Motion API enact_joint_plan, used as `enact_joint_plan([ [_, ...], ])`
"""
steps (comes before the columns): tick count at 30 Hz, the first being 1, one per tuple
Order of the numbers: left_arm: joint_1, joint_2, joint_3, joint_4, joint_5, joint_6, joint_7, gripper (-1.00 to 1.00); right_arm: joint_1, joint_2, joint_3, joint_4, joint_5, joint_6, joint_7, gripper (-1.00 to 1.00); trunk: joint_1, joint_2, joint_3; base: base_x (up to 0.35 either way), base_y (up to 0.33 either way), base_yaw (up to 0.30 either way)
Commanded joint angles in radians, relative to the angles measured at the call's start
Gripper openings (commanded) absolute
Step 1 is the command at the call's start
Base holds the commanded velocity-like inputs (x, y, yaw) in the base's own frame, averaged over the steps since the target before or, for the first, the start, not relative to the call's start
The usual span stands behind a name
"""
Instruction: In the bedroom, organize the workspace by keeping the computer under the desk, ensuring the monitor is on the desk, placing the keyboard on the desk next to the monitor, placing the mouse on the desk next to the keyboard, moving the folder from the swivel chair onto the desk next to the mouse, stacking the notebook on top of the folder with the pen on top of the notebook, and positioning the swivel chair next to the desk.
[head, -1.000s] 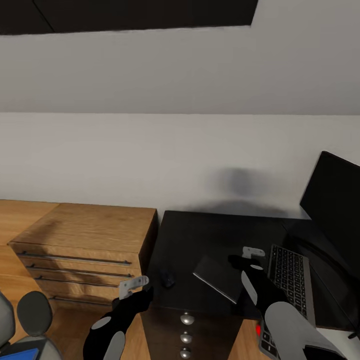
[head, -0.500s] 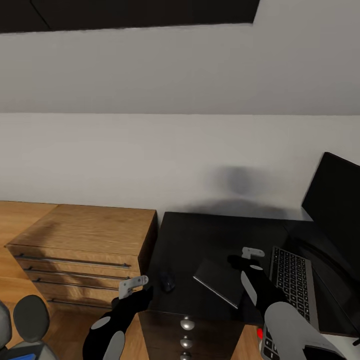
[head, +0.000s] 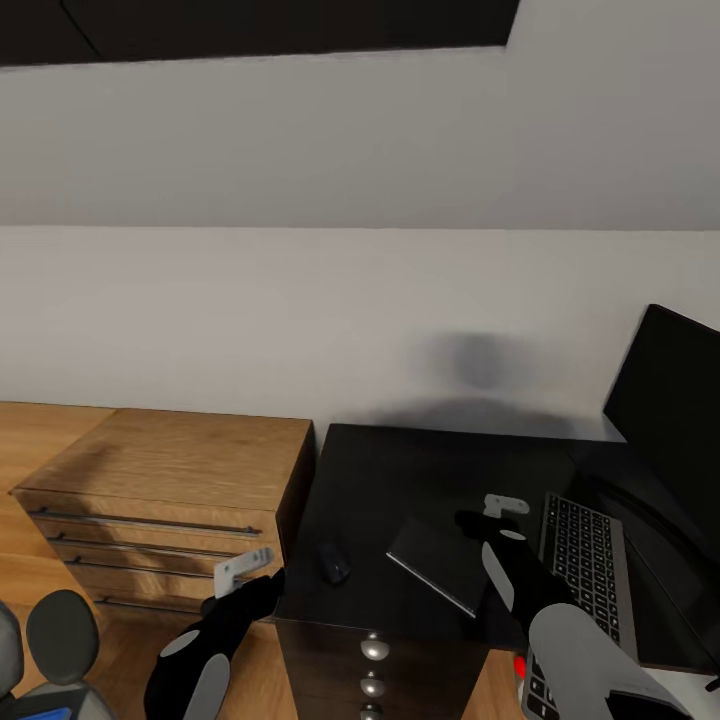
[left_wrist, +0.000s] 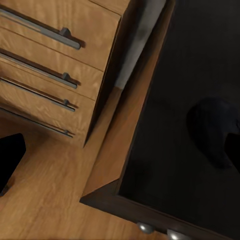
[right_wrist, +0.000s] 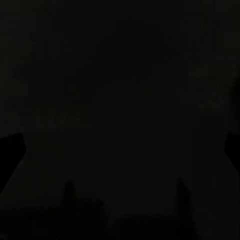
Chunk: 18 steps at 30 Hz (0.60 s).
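Observation:
The black desk (head: 400, 470) carries the monitor (head: 665, 400) at the right, with the keyboard (head: 585, 560) in front of it. The grey notebook (head: 440, 560) lies left of the keyboard. The small dark mouse (head: 333, 563) sits near the desk's front left corner. My right gripper (head: 490, 515) hovers over the notebook's right edge; its wrist view is almost black, with a finger (right_wrist: 10, 150) faint at each side, apart. My left gripper (head: 238, 573) hangs open just off the desk's left front corner, left of the mouse (left_wrist: 215, 130). The swivel chair (head: 55, 630) holds the blue folder (head: 45, 714).
A light-wood dresser (head: 170, 470) with long bar handles (left_wrist: 40, 30) stands against the desk's left side. Desk drawers with round silver knobs (head: 374, 647) sit below the front edge. A small red light (head: 518, 665) glows under the desk beside my right arm. A white wall rises behind.
My left gripper has pulled leftward and slightly down, away from the mouse and off the desk corner. The right arm is still. Early on, the view shifted slightly.

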Motion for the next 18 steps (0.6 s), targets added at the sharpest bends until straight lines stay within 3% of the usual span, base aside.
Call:
enact_joint_plan([
  [1, -0.001, 0.0, 0.0, -0.001, 0.011, 0.002, 0.01, 1.0, 0.0, 0.001, -0.004, -0.002, 0.002, 0.006, -0.001, 1.0, 0.0, -0.001, -0.001, 0.0, 0.0, 0.0],
  [18, -0.001, 0.0, 0.006, -0.001, 0.011, -0.033, 0.012, 1.0, 0.0, 0.0, -0.004, -0.002, 0.003, 0.053, -0.003, 1.0, 0.038, -0.071, -0.032, 0.0, 0.0, 0.0],
])
